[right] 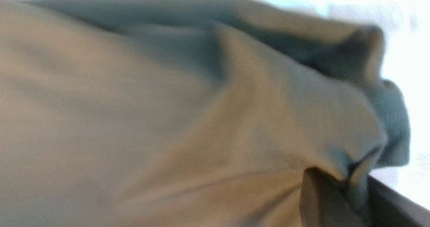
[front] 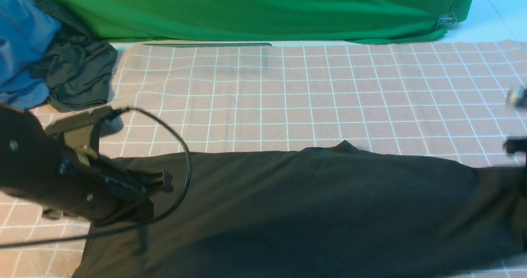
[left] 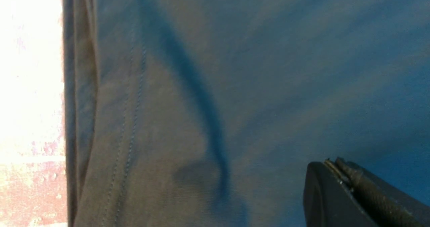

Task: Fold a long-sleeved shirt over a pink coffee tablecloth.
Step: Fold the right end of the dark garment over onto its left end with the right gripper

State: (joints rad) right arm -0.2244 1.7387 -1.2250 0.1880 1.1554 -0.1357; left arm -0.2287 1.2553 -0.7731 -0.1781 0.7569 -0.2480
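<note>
The long-sleeved shirt (front: 313, 212) is black and lies spread wide across the near part of the pink coffee tablecloth (front: 263, 96); no print shows. My left arm (front: 61, 175) hangs over the shirt's left end. Its gripper (left: 332, 164) is shut just above the cloth, near the stitched hem (left: 129, 126), with nothing between the fingers. My right gripper (right: 352, 176) is shut on a pinched fold of the shirt (right: 201, 119) at its right end. In the front view it is only a dark blur (front: 516, 146) at the frame's right edge.
A blue garment (front: 20, 43) and a smaller dark garment (front: 78, 72) are heaped at the back left corner. The green backdrop cloth (front: 263, 10) runs along the back. A black cable (front: 187, 154) loops out from the left arm.
</note>
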